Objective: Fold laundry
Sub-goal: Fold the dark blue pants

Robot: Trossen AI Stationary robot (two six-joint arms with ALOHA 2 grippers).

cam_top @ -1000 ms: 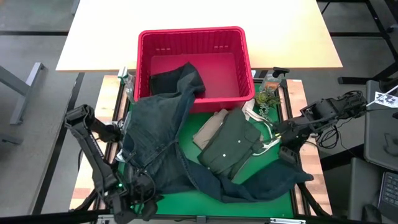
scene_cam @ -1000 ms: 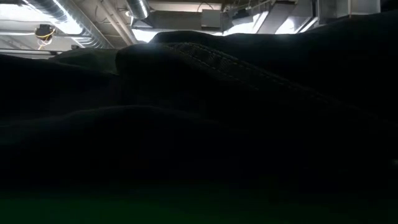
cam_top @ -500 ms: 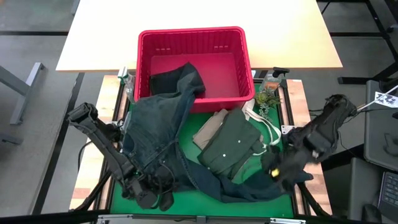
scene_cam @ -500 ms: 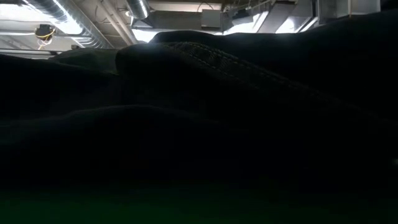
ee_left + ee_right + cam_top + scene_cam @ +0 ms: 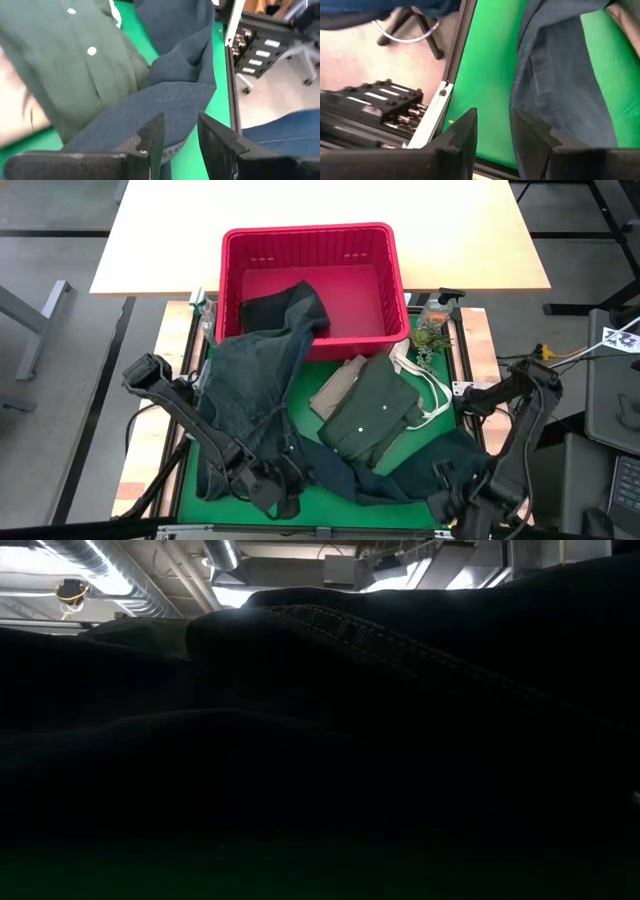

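Jeans (image 5: 262, 395): largest piece, sprawled over the green mat (image 5: 415, 455), one end draped over the near wall of the red basket (image 5: 310, 240), a leg trailing along the mat's near edge toward the right. Beside the leg sits the olive-green shirt (image 5: 375, 412), buttoned, roughly folded; beside it, toward the basket, the tan top (image 5: 338, 388). A dark garment (image 5: 268, 310) lies inside the basket under the denim.

Step in hand, as judged: take the jeans by two points on the near edge and spread them flat. To do it well, both pincers should pinch a single layer of denim only, keep clear of the shirt, and pull apart evenly so the shirt stack does not get dragged.

Left gripper (image 5: 272, 485): low at the mat's near edge, over the jeans; fingers part-open, a narrow gap, denim just ahead of the tips, nothing pinched.

Right gripper (image 5: 455, 502): at the near right corner, just beside the end of the leg; fingers likewise part-open with bare mat between them, denim alongside one finger, not gripped.
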